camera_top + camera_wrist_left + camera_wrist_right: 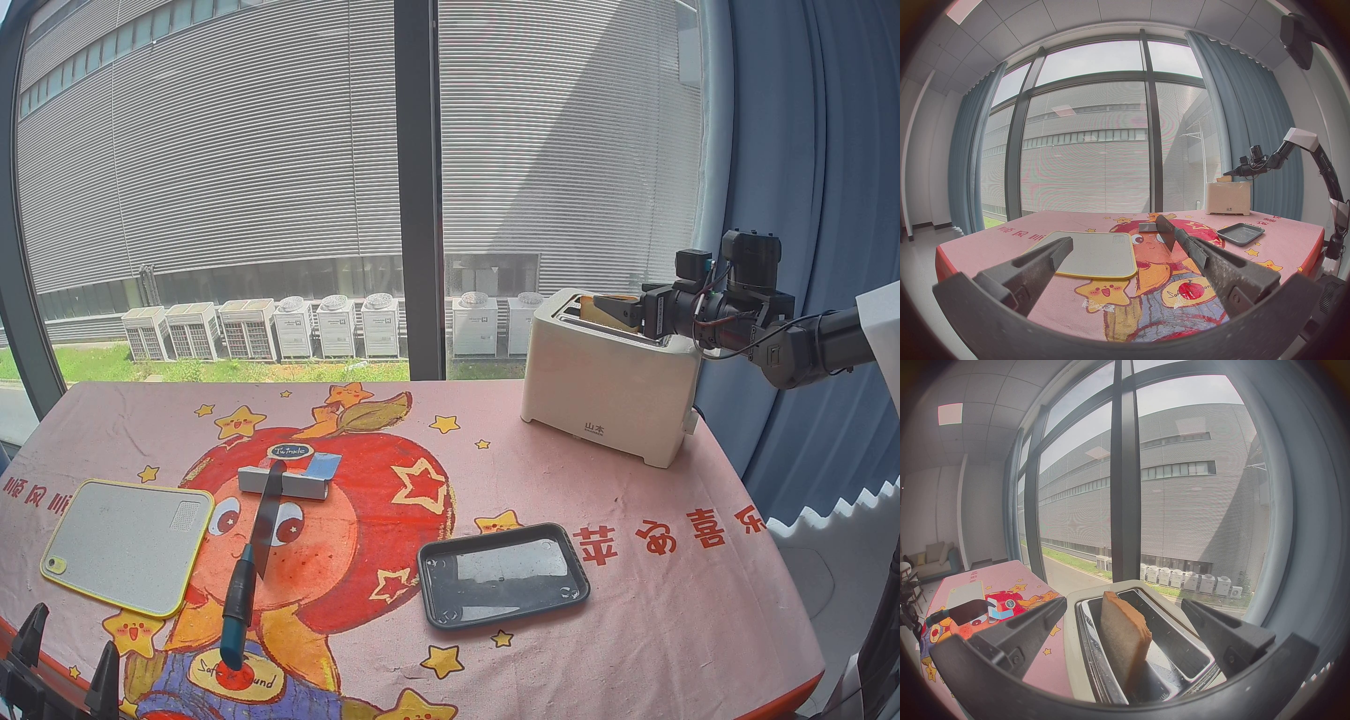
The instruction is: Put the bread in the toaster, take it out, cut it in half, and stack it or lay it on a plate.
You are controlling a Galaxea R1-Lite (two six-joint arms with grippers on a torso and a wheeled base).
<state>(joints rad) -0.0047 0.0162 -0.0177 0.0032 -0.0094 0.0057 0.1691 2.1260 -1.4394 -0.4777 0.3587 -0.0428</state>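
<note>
As bread (1125,641) stands slotted, tool (1122,606) hangs beside.

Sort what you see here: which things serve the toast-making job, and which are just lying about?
Job: bread, toaster, knife, cutting board, plate.
Lying about: knife rest, tablecloth, curtain, sofa.

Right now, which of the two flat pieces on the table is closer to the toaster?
The black tray, right of the knife; the yellow-rimmed cutting board lies left of the knife, farther off.
</note>
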